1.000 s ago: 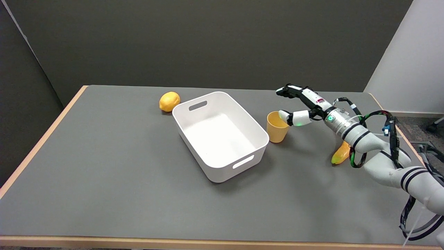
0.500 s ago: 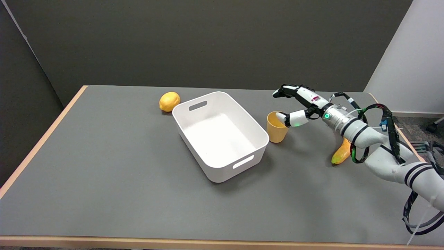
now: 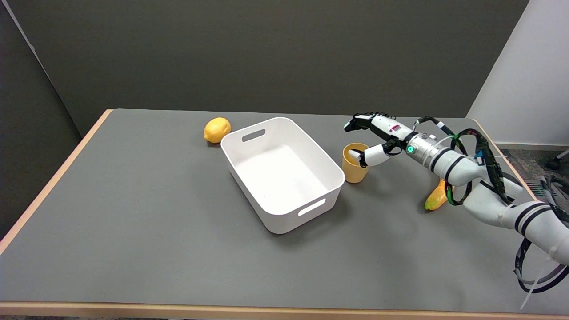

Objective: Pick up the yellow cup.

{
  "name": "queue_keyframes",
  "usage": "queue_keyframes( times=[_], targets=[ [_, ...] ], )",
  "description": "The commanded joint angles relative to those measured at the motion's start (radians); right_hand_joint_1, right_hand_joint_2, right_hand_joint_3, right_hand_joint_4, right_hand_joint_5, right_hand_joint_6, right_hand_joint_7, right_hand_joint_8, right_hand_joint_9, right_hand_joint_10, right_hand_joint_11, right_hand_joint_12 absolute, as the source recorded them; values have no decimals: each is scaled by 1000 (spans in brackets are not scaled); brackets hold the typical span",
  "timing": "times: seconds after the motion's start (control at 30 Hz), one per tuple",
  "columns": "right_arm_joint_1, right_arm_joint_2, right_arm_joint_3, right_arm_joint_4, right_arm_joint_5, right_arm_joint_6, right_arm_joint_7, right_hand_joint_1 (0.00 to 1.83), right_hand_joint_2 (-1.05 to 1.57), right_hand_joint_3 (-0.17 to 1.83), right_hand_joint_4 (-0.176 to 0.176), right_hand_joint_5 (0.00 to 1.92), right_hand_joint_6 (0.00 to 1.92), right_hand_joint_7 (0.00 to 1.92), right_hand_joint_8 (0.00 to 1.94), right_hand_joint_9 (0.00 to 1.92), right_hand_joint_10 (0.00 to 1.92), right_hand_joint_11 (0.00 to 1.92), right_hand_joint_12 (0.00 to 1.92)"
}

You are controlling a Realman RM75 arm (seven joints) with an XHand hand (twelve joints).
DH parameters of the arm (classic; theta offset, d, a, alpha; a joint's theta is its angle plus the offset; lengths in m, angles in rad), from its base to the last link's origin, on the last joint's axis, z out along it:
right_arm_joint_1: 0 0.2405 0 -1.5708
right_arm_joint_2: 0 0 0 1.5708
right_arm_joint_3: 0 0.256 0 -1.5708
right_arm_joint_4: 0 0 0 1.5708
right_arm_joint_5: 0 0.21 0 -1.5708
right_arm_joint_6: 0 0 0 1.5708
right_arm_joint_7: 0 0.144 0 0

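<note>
A grey surface with a light wooden edge fills most of the view. Behind the surface stands a dark grey wall, and a darker panel closes off its left side. To the right of the surface rises a white wall, with dark carpeted floor at its foot. The light is even and soft.

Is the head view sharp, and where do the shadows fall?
Head view: sharp overall, no glare; soft shadows fall right of the white plastic bin and the yellow cup; the right hand shows no motion blur.
</note>
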Motion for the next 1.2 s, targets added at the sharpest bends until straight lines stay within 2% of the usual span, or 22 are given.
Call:
queue_keyframes(
  times=[0.03,0.13,0.17,0.2,0.23,0.3,0.37,0.43,0.5,0.57,0.63,0.67,0.73,0.87,0.9,0.97,1.2],
  targets=[
    [66,-8,-73,10,-70,-78,19,827,641,932,-147,406,866,362,477,188,762,8,1154],
    [71,-14,-73,10,-71,-81,19,840,660,921,-135,461,1033,379,484,199,769,12,1153],
    [74,-16,-73,10,-74,-81,19,876,784,773,-118,513,1171,386,501,203,779,14,1155],
    [77,-18,-73,10,-84,-81,19,944,1027,481,-88,605,1417,396,532,208,799,18,1162],
    [79,-21,-73,10,-98,-81,19,977,1131,359,-68,656,1529,410,554,218,813,24,1167],
    [82,-25,-72,10,-119,-81,19,979,1084,427,-48,685,1515,452,590,253,834,43,1179],
    [86,-29,-69,10,-142,-81,19,965,1025,528,-2,710,1522,557,714,315,883,80,1196],
    [88,-35,-65,10,-164,-77,19,934,1007,625,6,676,1610,614,799,378,885,158,1082],
    [89,-36,-63,11,-175,-75,19,936,1007,624,3,678,1608,640,826,390,896,168,1093],
    [91,-36,-62,11,-176,-73,19,945,1012,609,-10,680,1599,749,958,467,979,198,1121],
    [91,-36,-56,12,-176,-70,19,1131,1083,358,-54,688,1603,815,1168,528,1134,209,1280],
    [89,-36,-48,16,-176,-70,19,1170,1082,332,-55,685,1592,839,1218,562,1184,237,1347],
    [82,-36,-28,22,-176,-63,12,1170,1042,403,-39,670,1557,872,1260,629,1242,322,1455],
    [56,-36,38,46,-169,-38,11,1171,1004,506,-58,657,1493,862,1424,738,1301,538,1634],
    [32,-53,4,186,-135,-11,106,1173,984,550,-63,661,1492,864,1445,732,1324,536,1655],
    [21,-37,113,93,-169,-34,11,1175,957,609,-72,667,1486,865,1483,726,1355,529,1697],
    [-60,-45,248,194,-169,-23,0,1176,955,622,-80,670,1473,854,1523,731,1357,488,1753]
  ],
)
